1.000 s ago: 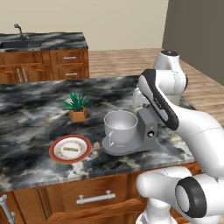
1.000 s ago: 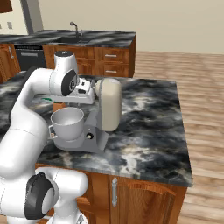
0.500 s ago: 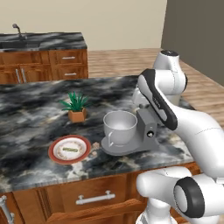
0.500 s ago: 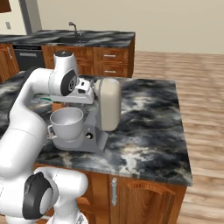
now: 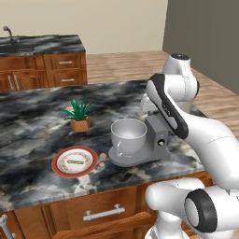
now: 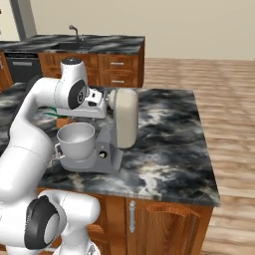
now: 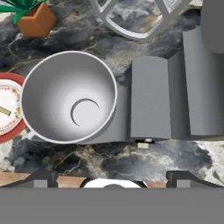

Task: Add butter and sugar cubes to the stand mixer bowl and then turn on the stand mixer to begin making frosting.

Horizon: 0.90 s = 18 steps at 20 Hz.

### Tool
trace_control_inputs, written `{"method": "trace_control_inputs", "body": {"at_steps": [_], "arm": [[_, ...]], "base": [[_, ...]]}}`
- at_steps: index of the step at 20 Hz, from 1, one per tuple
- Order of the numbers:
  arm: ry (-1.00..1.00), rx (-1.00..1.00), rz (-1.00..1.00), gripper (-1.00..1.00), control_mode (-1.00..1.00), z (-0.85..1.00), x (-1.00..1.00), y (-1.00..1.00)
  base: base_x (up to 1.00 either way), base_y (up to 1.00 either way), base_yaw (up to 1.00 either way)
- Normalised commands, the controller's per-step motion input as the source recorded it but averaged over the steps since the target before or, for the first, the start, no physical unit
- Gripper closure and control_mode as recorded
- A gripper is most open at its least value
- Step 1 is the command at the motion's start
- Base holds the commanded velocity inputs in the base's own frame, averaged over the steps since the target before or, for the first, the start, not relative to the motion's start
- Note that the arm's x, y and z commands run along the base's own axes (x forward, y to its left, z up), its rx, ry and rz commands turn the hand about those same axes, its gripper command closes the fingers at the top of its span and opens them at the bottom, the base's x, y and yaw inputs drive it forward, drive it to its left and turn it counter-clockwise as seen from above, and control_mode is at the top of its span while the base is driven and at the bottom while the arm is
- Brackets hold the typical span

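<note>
The stand mixer (image 5: pixel 154 137) sits on the dark marbled island counter (image 5: pixel 37 126), its beige head (image 6: pixel 123 117) up over the flat grey base. On that base stands the stand mixer bowl (image 5: pixel 128 135) — silvery, deep, and bare inside as seen from the hand view (image 7: pixel 69 97), where only its round bottom shows. The wire whisk (image 7: pixel 139 17) hangs at the top of that same view, beyond the bowl's rim.

The white arm bends over the mixer, and the gripper (image 6: pixel 97 103) hovers beside the head, above the bowl, with its jaws spread wide and nothing between them. Its two dark fingertips (image 7: pixel 41 179) stand well apart.

The butter (image 5: pixel 75 161) lies on the red-rimmed patterned plate (image 5: pixel 59 160), to the left of the mixer on the counter. A few tiny sugar cubes (image 5: pixel 101 164) rest on the stone just beside the plate's right edge, between plate and mixer base. Behind the plate stands a small potted plant (image 5: pixel 79 115) in a terracotta pot.
</note>
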Motion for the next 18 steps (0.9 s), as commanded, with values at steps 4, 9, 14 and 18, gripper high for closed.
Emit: {"method": "trace_control_inputs", "body": {"at_steps": [4, 9, 14, 18], "arm": [[0.0, 0.0, 0.0, -1.0, 1.0, 0.0, 0.0, 0.0], [0.0, 0.0, 0.0, -1.0, 1.0, 0.0, 0.0, 0.0], [0.0, 0.0, 0.0, -1.0, 1.0, 0.0, 0.0, 0.0], [0.0, 0.0, 0.0, -1.0, 1.0, 0.0, 0.0, 0.0]], "base": [[-0.14, 0.27, -0.12], [-0.24, 0.14, -0.11], [-0.29, 0.16, -0.1], [-0.44, 0.13, -0.15]]}}
